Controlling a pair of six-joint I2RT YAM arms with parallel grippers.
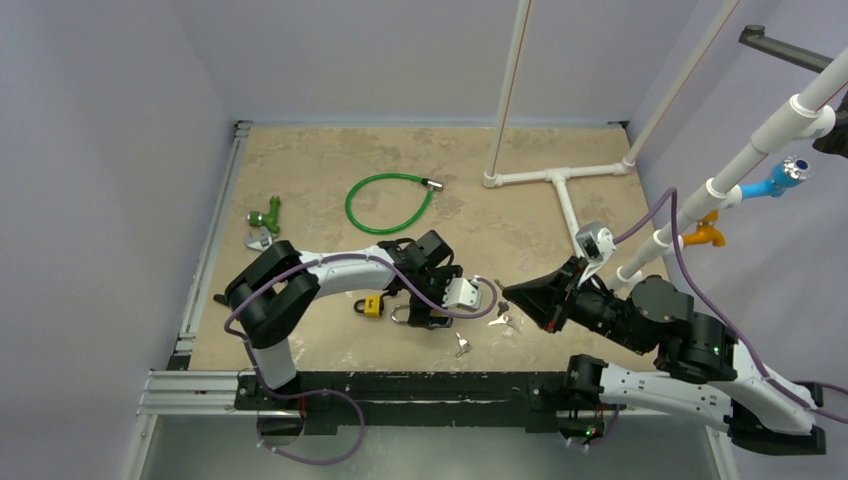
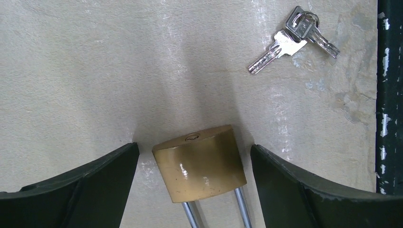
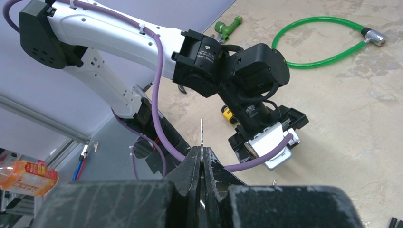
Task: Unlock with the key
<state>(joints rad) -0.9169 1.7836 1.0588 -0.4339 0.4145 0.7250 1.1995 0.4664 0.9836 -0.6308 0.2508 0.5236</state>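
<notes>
You've got a beige stone-look tabletop [image 1: 300,160] boxed in by pale lavender walls [image 1: 100,150], with a white PVC pipe frame [image 1: 560,180] standing at the far right. Your left gripper [image 2: 195,146] is down on the table near the front edge, jaws spread wide. The brass padlock [image 2: 199,166] lies flat between the two dark fingers [image 2: 95,185]. There's a bare gap on both sides, so neither finger touches it and nothing is grasped. The padlock's keyhole end is in view of the wrist camera, and its steel shackle runs back toward the wrist and out of frame. A bunch of keys on a ring [image 2: 294,38] lies loose on the table beyond the padlock, close to the black edge rail [image 2: 389,95]. Your right gripper [image 3: 202,156] hangs above the table just right of the left wrist, tilted toward it, with its fingers pinched tight on a key [image 3: 202,130]. The thin blade sticks out past the fingertips edge-on and clear of the padlock. In the top view more keys [image 1: 507,320] sit on the table just below the right gripper's tip. A small yellow padlock [image 1: 372,305] rests just left of the left gripper. A green cable lock [image 1: 390,203] lies looped farther back at center. At the far left there's a small green object [image 1: 268,215]; can't tell what it is.
</notes>
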